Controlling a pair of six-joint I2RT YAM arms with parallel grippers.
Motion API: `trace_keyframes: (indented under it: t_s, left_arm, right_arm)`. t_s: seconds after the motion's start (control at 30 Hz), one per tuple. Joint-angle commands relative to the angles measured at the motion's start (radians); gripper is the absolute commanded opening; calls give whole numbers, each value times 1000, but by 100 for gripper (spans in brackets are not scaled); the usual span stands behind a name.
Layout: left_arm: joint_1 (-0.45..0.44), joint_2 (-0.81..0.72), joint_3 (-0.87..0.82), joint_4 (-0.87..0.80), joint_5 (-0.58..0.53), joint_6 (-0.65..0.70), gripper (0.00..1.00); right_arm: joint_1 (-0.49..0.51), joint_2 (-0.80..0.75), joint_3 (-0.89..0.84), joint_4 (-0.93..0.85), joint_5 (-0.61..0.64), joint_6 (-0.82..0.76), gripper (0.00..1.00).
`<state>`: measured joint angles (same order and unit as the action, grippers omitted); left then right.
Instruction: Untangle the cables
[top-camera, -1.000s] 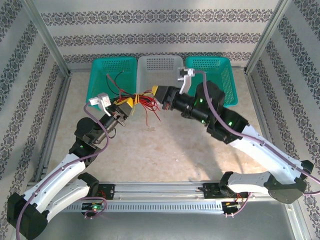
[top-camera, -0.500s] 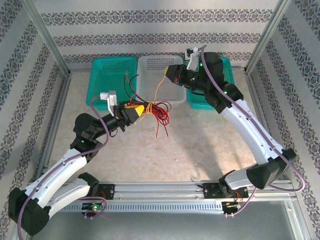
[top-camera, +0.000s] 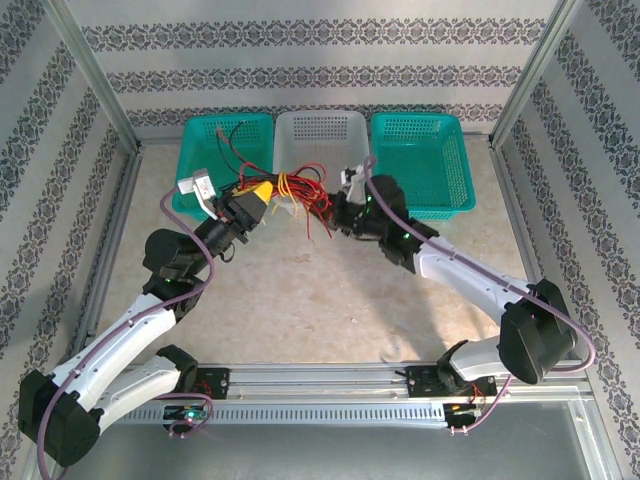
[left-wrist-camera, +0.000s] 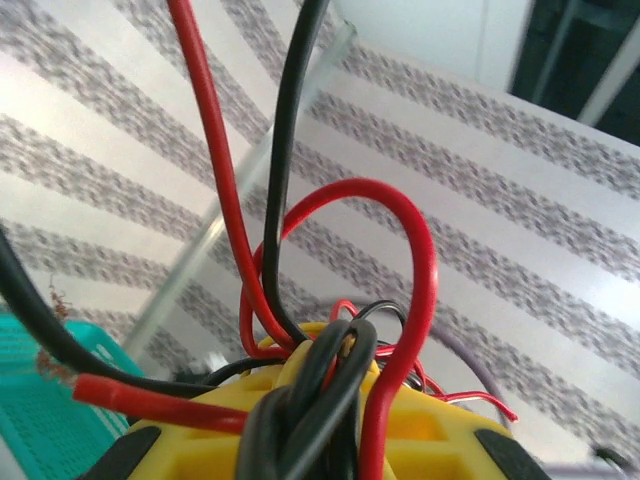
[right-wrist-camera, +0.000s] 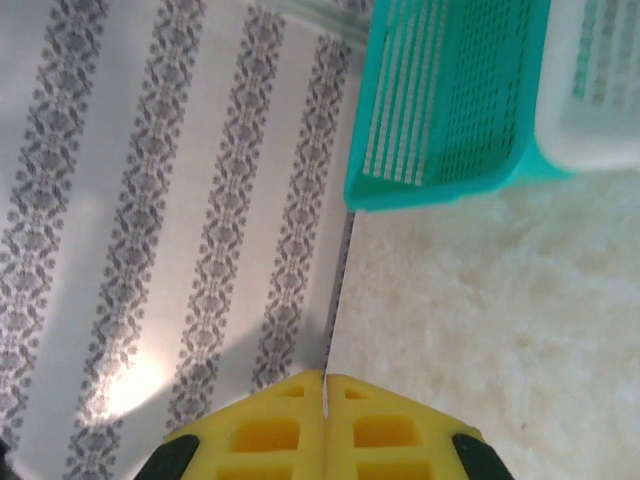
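The cables (top-camera: 293, 189) are a knotted bunch of red, black and yellow strands hanging just in front of the white basket (top-camera: 322, 127). Loose red and black ends reach back over the left teal basket (top-camera: 197, 160). My left gripper (top-camera: 256, 196) is shut on the bunch. In the left wrist view, black and red cables (left-wrist-camera: 300, 400) cross over its yellow fingers (left-wrist-camera: 455, 440), and a red loop (left-wrist-camera: 420, 260) arches above my left gripper (left-wrist-camera: 335, 385). My right gripper (top-camera: 338, 214) sits low beside the bunch, to its right. Its yellow jaws (right-wrist-camera: 325, 385) are shut with nothing between them.
A second teal basket (top-camera: 422, 160) stands at the back right. In the right wrist view a teal basket (right-wrist-camera: 450, 110) and the white one (right-wrist-camera: 600, 90) lie ahead, with the patterned wall (right-wrist-camera: 150, 200) to the left. Open tabletop (top-camera: 330, 300) lies in front of the arms.
My right gripper has dropped from up by the baskets to a spot near the bunch, and the yellow strand no longer hangs from it. My left gripper lifted the bunch a little higher.
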<state>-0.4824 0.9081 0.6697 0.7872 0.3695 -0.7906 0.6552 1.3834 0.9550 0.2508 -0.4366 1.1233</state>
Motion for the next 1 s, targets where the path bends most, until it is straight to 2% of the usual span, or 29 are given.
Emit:
trace_keyframes:
  t_s: [0.0,0.13,0.3,0.43,0.57,0.77,0.87,0.97]
  left_arm:
    - [7,-22,-29,146,-207,78,0]
    - [10,-2,-84,174,-319,124,0]
    - [15,5,-122,124,-452,176,0]
    - [18,-5,-141,85,-473,205,0]
    - [19,-32,-151,-10,-503,223,0]
    - [20,-26,-141,-151,-415,234,0]
    - [20,-14,-134,-174,-267,234,0]
    - [21,4,-124,-167,-78,215,0]
  right_arm:
    - [92,-44,-89,132,105,33,0]
    - [183,-120,-170,193,186,44,0]
    - [245,-281,-213,145,326,5,0]
    - [268,-400,-209,72,419,-41,0]
    - [268,-466,-145,-12,455,-105,0]
    - [267,-457,76,-176,441,-266,0]
    - [255,-411,238,-283,446,-366,0]
    - [202,-341,397,-368,407,-427,0]
